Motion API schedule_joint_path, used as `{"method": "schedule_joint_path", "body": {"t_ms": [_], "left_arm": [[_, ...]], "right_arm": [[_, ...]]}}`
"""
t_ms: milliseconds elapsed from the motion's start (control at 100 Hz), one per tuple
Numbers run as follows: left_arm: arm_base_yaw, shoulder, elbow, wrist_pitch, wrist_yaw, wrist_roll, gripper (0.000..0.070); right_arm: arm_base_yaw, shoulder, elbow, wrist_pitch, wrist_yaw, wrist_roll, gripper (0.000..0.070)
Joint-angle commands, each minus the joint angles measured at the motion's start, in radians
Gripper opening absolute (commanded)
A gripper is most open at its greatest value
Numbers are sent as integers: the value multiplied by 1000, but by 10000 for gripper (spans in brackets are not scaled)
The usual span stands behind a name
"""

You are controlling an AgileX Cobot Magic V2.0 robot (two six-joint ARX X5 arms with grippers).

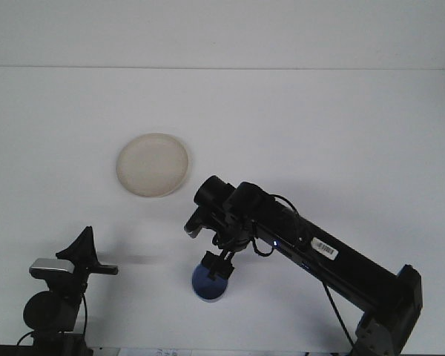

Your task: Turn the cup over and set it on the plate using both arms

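Note:
A blue cup (209, 286) sits low near the table's front edge, right of centre-left, seen from above as a round blue shape. My right gripper (216, 267) reaches down from the long black right arm (311, 248) and is open at the cup's upper edge, hiding part of it. The cream round plate (153, 165) lies on the white table, up and to the left of the cup, with nothing on it. My left gripper (84, 256) rests at the lower left, well apart from both cup and plate.
The white table (319, 133) stretches back to a pale wall. The right arm's base (389, 319) stands at the lower right corner, and the left arm's camera housing (52, 268) sits at the lower left.

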Motion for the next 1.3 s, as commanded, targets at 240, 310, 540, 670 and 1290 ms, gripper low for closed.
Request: {"method": "schedule_joint_path", "body": {"t_ms": [240,310,540,670,1290], "left_arm": [[-2,-1,-18,10,7,-2,15],[-2,-1,-18,10,7,-2,15],[-2,-1,-18,10,7,-2,15],[-2,-1,-18,10,7,-2,15],[-2,-1,-18,10,7,-2,15]], "right_arm": [[-115,-190,24,25,25,-25,483],[-185,-259,11,85,84,-22,483],[-427,-510,-162,296,165,1,483],[-567,-684,-353,428,229,28,483],[-783,-1245,-832,722,264,126,0]]}}
